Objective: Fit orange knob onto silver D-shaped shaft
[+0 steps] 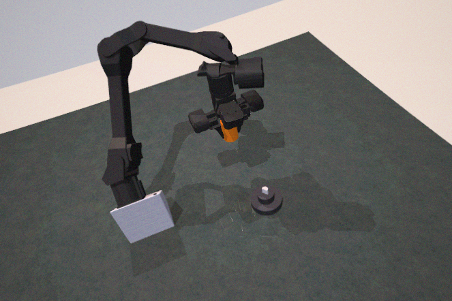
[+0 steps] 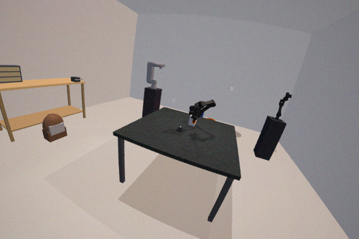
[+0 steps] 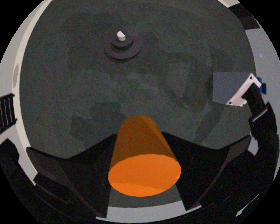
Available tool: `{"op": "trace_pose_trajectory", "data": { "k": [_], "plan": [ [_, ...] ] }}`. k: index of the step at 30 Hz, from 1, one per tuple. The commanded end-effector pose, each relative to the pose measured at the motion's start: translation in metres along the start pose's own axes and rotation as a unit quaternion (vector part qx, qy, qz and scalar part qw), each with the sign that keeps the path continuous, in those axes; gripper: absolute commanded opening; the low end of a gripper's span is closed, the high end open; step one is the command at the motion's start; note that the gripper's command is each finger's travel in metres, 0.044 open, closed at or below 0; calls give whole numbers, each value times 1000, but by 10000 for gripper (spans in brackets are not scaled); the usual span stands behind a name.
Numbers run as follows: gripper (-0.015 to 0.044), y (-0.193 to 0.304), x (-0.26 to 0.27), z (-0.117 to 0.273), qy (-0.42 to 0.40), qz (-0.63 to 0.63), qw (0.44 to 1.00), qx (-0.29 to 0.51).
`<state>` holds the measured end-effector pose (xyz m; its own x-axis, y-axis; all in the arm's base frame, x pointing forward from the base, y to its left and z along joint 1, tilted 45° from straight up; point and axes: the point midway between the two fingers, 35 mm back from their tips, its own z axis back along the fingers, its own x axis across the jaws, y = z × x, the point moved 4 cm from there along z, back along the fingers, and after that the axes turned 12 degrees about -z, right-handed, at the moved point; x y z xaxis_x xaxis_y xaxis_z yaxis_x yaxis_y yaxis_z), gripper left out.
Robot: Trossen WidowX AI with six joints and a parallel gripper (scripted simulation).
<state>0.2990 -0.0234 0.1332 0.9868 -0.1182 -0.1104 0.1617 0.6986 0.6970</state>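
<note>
Gripper and knob above the table

The gripper [image 1: 230,133] [image 2: 194,119] [image 3: 139,137] pinches the orange knob [image 1: 230,134] [image 2: 194,121] [image 3: 144,175] in the air, apart from the round pedestal [image 1: 266,204] [image 2: 180,130] [image 3: 123,49]. The wrist view alone exposes the knob's smooth, oval-looking end face; the exterior view adds a wooden workbench [image 2: 41,83]. The pale shaft [image 1: 265,190] [image 2: 180,126] [image 3: 121,35] tops stepped, dark discs.

Jointed matte-black arm [image 1: 119,95] [image 2: 206,105] [image 3: 264,125]: smooth, slab-like links, rounded elbow. Blocky pale-grey base piece [image 1: 144,218] [image 2: 191,120] [image 3: 239,92] with flat faces. Black parallel-jaw gripper [image 1: 229,133] [image 2: 194,120] [image 3: 139,137]: angular, tapering fingers; rounded dark housings on both sides. Cable runs: cannot tell.
</note>
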Motion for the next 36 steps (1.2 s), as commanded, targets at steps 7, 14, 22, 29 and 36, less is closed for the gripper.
{"op": "trace_pose_trajectory", "data": {
  "k": [7, 14, 22, 29, 36],
  "plan": [
    [0, -26, 16, -6, -3, 2, 1000, -3],
    [0, -45, 25, -12, -3, 3, 1000, -4],
    [0, -67, 35, -20, -3, 3, 1000, -4],
    [0, -87, 42, -27, -4, 3, 1000, -4],
    [0, -107, 48, -35, -4, 3, 1000, -4]
  ]
}}
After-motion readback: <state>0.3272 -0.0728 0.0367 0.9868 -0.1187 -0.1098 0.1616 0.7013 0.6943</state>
